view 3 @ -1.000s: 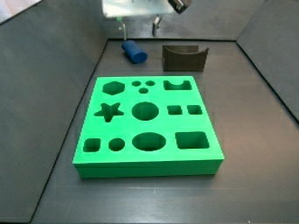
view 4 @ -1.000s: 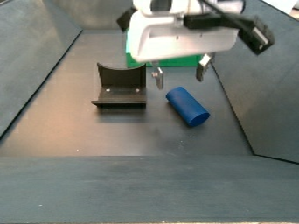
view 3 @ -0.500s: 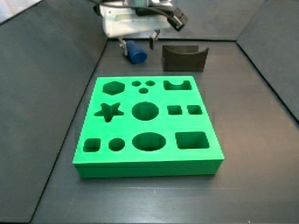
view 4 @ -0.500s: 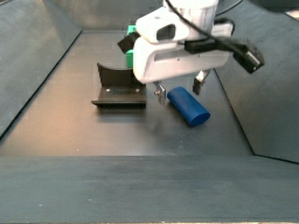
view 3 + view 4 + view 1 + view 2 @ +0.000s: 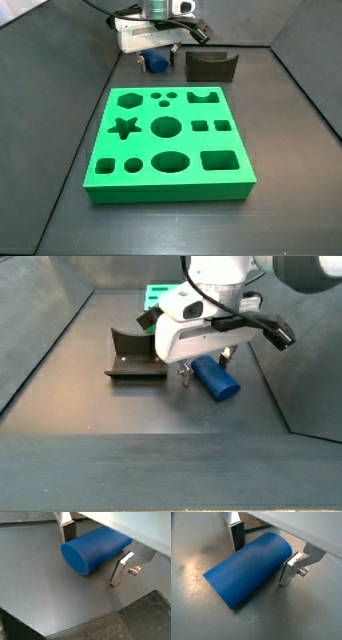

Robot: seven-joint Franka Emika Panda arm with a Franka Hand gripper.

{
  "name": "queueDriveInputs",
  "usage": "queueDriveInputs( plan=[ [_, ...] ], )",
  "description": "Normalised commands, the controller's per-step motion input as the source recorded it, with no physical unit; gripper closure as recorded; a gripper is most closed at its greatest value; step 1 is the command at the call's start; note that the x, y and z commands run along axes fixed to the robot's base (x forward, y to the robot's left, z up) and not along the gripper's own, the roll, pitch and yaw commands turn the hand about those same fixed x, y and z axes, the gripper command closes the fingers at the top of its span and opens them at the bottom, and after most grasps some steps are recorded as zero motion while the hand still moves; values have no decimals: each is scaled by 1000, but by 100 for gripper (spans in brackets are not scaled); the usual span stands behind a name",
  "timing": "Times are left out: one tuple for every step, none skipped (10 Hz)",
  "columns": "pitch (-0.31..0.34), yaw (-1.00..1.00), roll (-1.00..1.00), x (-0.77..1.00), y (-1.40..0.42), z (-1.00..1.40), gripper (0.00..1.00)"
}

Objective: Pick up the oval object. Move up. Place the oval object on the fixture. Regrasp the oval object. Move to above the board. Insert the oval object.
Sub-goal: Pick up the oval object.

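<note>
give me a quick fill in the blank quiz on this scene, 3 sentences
1. The gripper straddles the oval object, whose colour is ____.
2. The oval object lies on its ____ on the floor, not upright.
3. The star-shaped hole is cut in the ____ board.

Missing words: blue; side; green

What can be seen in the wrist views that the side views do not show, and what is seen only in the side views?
Only the wrist views show close up how the claw stands at the oval object: one silver finger on each side, apparently not yet closed on it, the peg lying on the floor.

Only the side views show the green board with its cut-out holes and the whole fixture beside the peg.

Both show the blue oval object lying on the dark floor with the claw low over it.
</note>
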Motion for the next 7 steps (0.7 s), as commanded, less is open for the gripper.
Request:
queueDriveInputs(
  plan=[
    [-7,0,0,0,0,0,0],
    [0,0,0,0,0,0,0],
    [0,0,0,0,0,0,100],
    [0,0,0,0,0,0,100],
    [0,0,0,0,0,0,100],
    [0,0,0,0,0,0,100],
    [0,0,0,0,0,0,100]
  ],
)
